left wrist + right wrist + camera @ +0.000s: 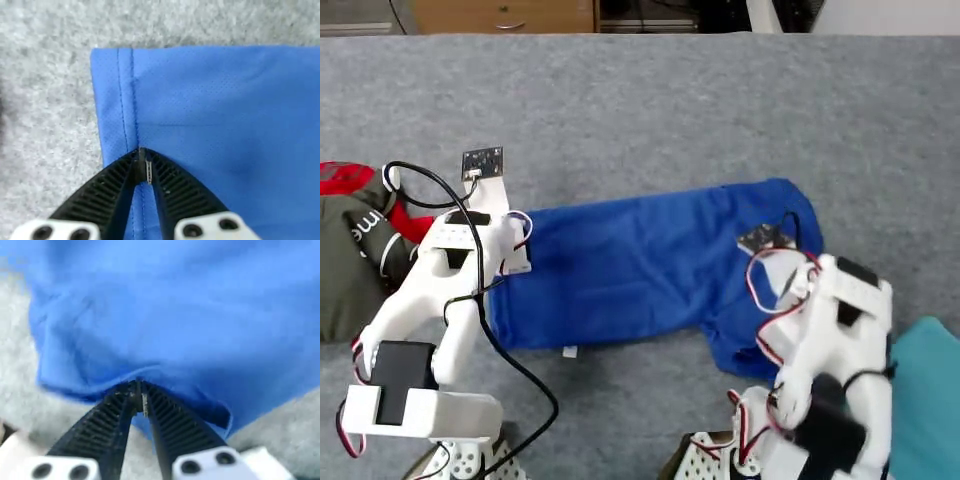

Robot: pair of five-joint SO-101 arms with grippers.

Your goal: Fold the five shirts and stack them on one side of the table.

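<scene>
A blue shirt lies spread across the middle of the grey table. My left gripper sits at the shirt's left edge. In the left wrist view it is shut on the stitched hem of the blue shirt, which lies flat. My right gripper is over the shirt's right end. In the right wrist view it is shut on a bunched fold of the blue shirt, close to its edge. A pile of dark green and red shirts lies at the table's left edge.
A teal shirt lies at the right front, beside the right arm's base. The grey table stretches bare behind the blue shirt. Wooden furniture stands beyond the far edge. Cables loop around both arms.
</scene>
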